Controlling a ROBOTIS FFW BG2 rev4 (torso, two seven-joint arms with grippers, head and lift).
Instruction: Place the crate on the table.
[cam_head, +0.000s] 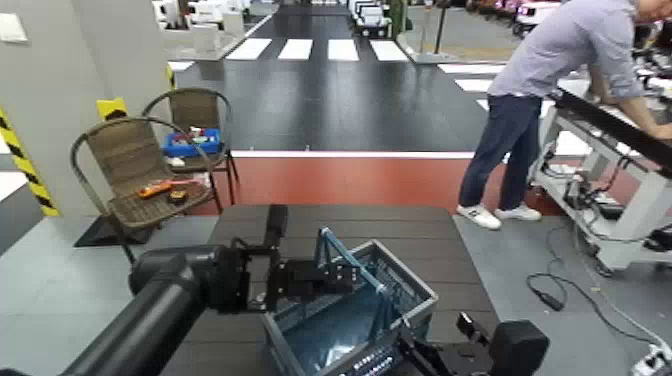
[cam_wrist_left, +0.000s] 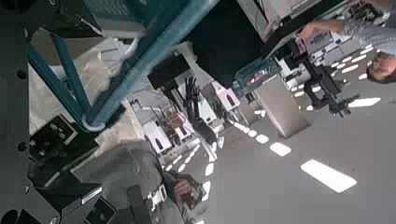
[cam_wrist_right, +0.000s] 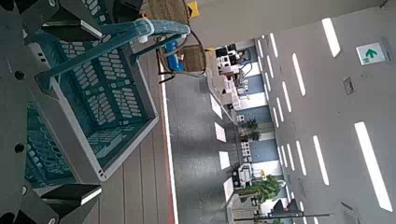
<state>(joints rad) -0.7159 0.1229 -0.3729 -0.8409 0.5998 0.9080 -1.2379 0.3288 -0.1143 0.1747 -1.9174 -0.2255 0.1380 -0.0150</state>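
Because you are holding the crate (cam_head: 350, 310) by two points, your left gripper (cam_head: 318, 277) is clamping its handle (cam_head: 352, 262), your right gripper (cam_head: 425, 352) is pinching its rim, on the table (cam_head: 330, 225).

We saw the crate (cam_head: 352, 310) sitting on the table (cam_head: 400, 230), near its front edge. Behind the table's far left corner stood two chairs (cam_head: 135, 170). A person (cam_head: 545, 100) stood past the far right corner, at a workbench (cam_head: 620, 130).

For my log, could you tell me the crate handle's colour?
Teal-blue handle, clearest in the right wrist view.
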